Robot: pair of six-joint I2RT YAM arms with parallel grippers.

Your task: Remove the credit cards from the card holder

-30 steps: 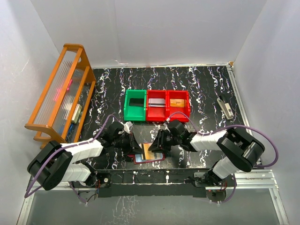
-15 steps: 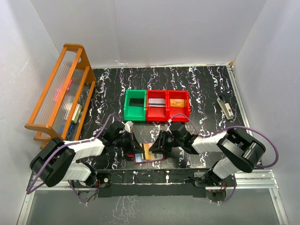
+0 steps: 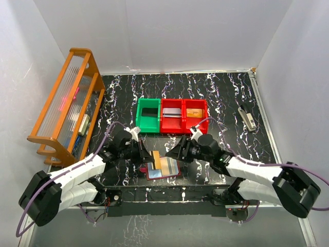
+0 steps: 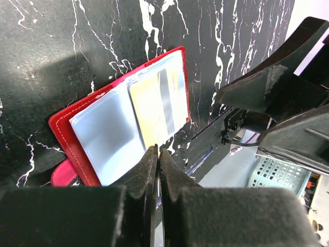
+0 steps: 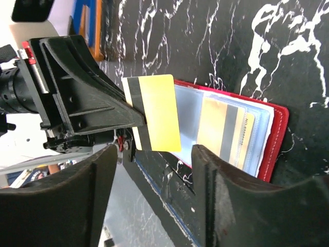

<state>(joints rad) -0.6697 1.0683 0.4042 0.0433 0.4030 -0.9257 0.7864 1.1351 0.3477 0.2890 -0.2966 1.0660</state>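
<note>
The card holder lies open and flat on the worktop, close to the near edge and about midway along it, with its pale sleeves facing up. One of the credit cards, the yellow card with the dark stripe, hangs just above the holder's left half and looks clear of its sleeve. Your left jaws are clamped shut on it, pinching only the striped end. That is a thin hold, so keep them closed and lift straight up before you swing away toward the left edge of the worktop. If you tilt the card, its free corner could catch a sleeve and drag the holder along.

A second gold card sits tucked in the sleeve on the holder's right half. Which side that sleeve opens on is hard to tell from here, so check before you pull.

Your right jaws stand apart with nothing between them, hovering just over the holder. Use them next: either press down on the red cover near its right side so the holder stays put, or come in low and flat to take the exposed end of the gold card. Close gently, since the sleeves look slippery and soft, and draw the card out along its own plane rather than upward
</note>
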